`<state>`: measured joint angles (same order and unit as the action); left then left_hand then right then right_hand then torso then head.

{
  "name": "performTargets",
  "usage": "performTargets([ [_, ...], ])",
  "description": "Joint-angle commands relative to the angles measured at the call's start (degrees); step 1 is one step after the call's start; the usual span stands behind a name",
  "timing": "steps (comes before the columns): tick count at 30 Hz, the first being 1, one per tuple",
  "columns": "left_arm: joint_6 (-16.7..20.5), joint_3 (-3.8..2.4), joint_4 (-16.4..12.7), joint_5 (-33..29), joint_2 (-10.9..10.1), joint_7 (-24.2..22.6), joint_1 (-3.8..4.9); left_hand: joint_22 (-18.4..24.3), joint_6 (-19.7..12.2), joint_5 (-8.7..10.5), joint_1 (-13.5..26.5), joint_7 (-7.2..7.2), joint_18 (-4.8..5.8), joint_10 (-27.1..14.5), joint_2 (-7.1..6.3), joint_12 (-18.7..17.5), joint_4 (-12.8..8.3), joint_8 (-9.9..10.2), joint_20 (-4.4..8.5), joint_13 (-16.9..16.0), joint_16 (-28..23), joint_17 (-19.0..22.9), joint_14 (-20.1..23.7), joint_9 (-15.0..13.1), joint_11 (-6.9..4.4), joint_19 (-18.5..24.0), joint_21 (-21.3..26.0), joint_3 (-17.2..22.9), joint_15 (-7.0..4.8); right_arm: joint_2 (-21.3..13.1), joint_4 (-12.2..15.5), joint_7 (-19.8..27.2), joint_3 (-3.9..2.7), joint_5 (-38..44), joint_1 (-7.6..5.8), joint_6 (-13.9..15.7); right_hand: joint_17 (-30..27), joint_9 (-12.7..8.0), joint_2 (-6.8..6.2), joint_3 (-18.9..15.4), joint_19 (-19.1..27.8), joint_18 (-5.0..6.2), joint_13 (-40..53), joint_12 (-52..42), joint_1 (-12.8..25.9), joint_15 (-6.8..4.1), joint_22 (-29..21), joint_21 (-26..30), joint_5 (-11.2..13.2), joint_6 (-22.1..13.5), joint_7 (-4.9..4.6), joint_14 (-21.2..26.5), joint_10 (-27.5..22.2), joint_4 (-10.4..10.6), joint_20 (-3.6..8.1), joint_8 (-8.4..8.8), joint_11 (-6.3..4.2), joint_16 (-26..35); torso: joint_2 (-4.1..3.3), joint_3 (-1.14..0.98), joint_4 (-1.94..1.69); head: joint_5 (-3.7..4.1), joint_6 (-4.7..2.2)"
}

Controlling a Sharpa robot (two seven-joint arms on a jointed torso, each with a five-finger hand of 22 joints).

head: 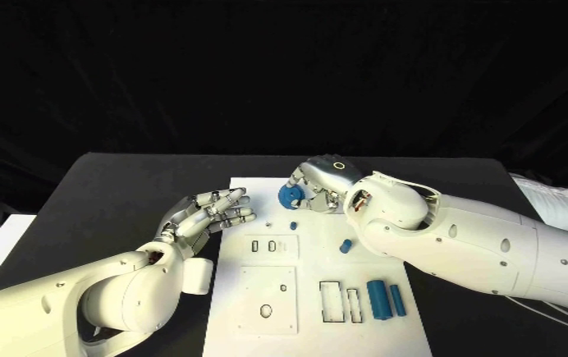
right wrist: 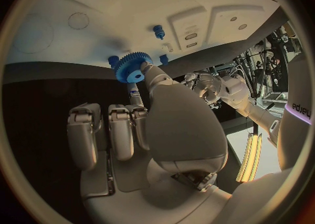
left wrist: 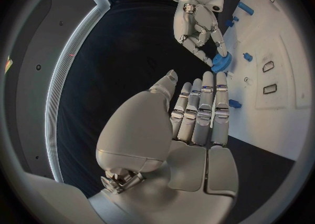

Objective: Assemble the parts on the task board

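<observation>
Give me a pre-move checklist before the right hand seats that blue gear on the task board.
1. Blue gear held by right hand: ok.
2. Gear's centre hole unobstructed, seen in the right wrist view: ok.
3. Left hand holds nothing, fingers extended: ok.
4. Left hand off the task board: not ok, fingertips over its left edge.
5. Gear aligned over its peg: cannot tell.
6. Blue cylinders apart from the gear: ok.
</observation>
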<state>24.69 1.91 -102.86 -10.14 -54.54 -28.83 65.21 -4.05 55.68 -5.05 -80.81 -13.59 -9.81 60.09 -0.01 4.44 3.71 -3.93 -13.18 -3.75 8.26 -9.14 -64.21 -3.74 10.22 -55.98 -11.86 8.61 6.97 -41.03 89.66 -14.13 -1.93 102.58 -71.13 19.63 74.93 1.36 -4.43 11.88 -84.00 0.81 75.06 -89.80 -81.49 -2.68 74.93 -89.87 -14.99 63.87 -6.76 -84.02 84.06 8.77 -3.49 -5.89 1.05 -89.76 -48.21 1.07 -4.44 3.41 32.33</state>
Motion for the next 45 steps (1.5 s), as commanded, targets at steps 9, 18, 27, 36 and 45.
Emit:
performTargets([
  [9,-0.81,-0.04,-0.36,-0.02,0.22,-0.53,0.05,0.06,-0.43,0.19,-0.58,0.11,-0.66,-0.51,-0.06,-0.12,-0.38,0.16,-0.07,0.08,-0.25,-0.08,0.14,0.03,-0.11,-0.23,0.36,0.27,0.11,3.13,-3.55,-0.23,0.46,2.11,0.42,-1.29,15.07,5.09,-0.18,1.64,-6.00,-0.81,14.94,-0.20,0.89,-0.46,15.07,-0.13,0.45,2.94,1.61,-5.98,5.94,0.81,0.41,-0.13,-0.41,-0.24,0.02,-0.07,0.02,-0.28,0.20],
  [18,-0.78,-0.04,-0.36,-0.02,0.30,-0.56,0.05,0.06,-0.43,0.19,-0.58,0.11,-0.66,-0.51,-0.06,-0.12,-0.38,0.16,-0.07,0.08,-0.25,-0.08,0.14,0.03,-0.11,-0.23,0.36,0.27,0.11,5.08,-6.59,-0.44,0.64,2.28,0.48,-2.34,15.07,5.14,-0.59,2.33,-6.00,-0.81,14.94,-0.20,1.93,-0.35,15.07,-0.13,1.96,2.85,1.47,-5.98,5.94,0.49,0.33,0.18,-0.28,-0.24,0.00,-0.09,0.08,-0.65,0.33],
  [27,-0.80,-0.04,-0.36,-0.02,0.37,-0.51,0.05,0.06,-0.43,0.19,-0.58,0.11,-0.66,-0.51,-0.06,-0.12,-0.38,0.16,-0.07,0.08,-0.25,-0.08,0.14,0.03,-0.11,-0.23,0.36,0.27,0.11,6.17,-7.86,-0.71,0.75,2.29,0.51,-3.43,15.07,4.63,-1.95,2.25,-6.00,-0.81,14.94,-0.20,5.50,0.35,15.07,-0.13,7.82,0.92,0.43,-5.98,5.94,1.47,-0.18,1.79,0.60,-0.24,0.07,-0.04,0.09,-0.79,0.49],
  [36,-0.80,-0.04,-0.42,-0.02,0.30,-0.45,0.05,0.06,-0.44,0.20,-0.58,0.09,-0.65,-0.54,-0.07,-0.10,-0.45,0.16,-0.07,0.08,-0.29,-0.09,0.16,0.03,-0.09,-0.23,0.39,0.38,0.12,6.27,-8.42,-1.72,0.78,2.05,0.50,-5.20,15.07,3.37,-3.37,-0.27,-6.00,-0.81,14.94,-0.20,14.72,1.68,15.07,-0.13,8.80,-3.49,-0.97,-5.98,5.94,7.95,-1.52,2.31,1.96,-0.24,0.03,-0.03,0.14,-0.78,0.49],
  [45,-0.65,-0.04,-0.46,-0.02,0.24,-0.43,0.06,0.07,-0.48,0.22,-0.55,0.06,-0.65,-0.58,-0.11,-0.11,-0.49,0.17,-0.08,0.09,-0.32,-0.09,0.18,0.03,-0.07,-0.22,0.41,0.41,0.13,6.22,-8.65,-1.93,0.83,1.44,0.49,-6.84,15.07,3.15,0.48,-0.32,-5.92,-0.77,14.94,-0.20,19.83,1.86,14.93,-0.07,2.56,-4.00,-1.13,-5.98,5.94,7.93,-1.78,2.19,2.16,-0.24,0.04,-0.08,0.07,-0.68,0.42],
])
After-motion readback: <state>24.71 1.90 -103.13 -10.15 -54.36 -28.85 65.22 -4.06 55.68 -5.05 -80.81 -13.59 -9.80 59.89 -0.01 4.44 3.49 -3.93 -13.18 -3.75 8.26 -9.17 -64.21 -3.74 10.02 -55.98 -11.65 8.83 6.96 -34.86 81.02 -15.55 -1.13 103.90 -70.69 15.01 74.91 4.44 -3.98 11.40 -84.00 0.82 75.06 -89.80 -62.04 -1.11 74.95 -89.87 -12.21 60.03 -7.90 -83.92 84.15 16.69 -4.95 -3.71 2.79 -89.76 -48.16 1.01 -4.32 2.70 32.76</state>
